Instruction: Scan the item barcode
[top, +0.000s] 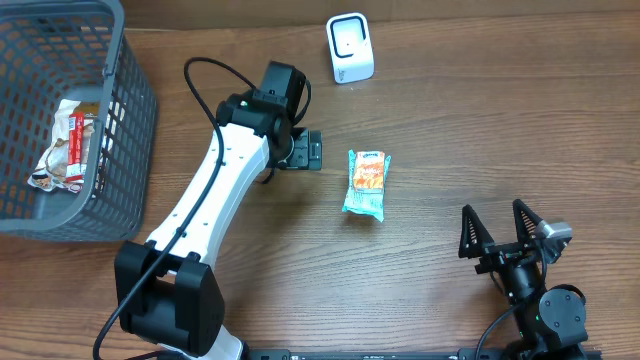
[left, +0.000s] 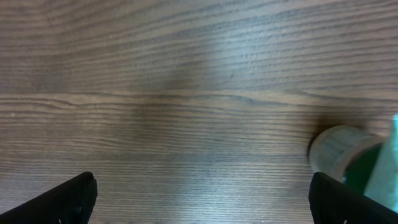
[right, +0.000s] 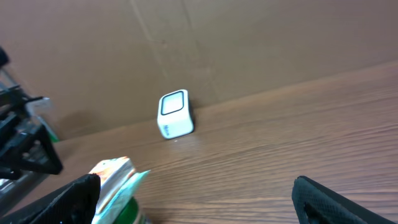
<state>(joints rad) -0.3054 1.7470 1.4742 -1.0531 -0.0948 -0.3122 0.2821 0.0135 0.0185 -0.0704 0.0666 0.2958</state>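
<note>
Though near the snack packet (top: 366, 184), not touching it: left claw (top: 303, 150), released, fingers (left: 68, 199) spread wide, nothing between, only bare worktop (top: 450, 130) below. Right claw (top: 500, 232) likewise released and empty, well apart at the near edge. Packet propped on a round green object, printed face up, well apart from the white scanner (top: 350, 48). Grey basket (top: 135, 100) far left, wrappers (top: 65, 150) inside.

Glossy plastic packet (top: 367, 184), wood-grain table (top: 470, 120)
</note>
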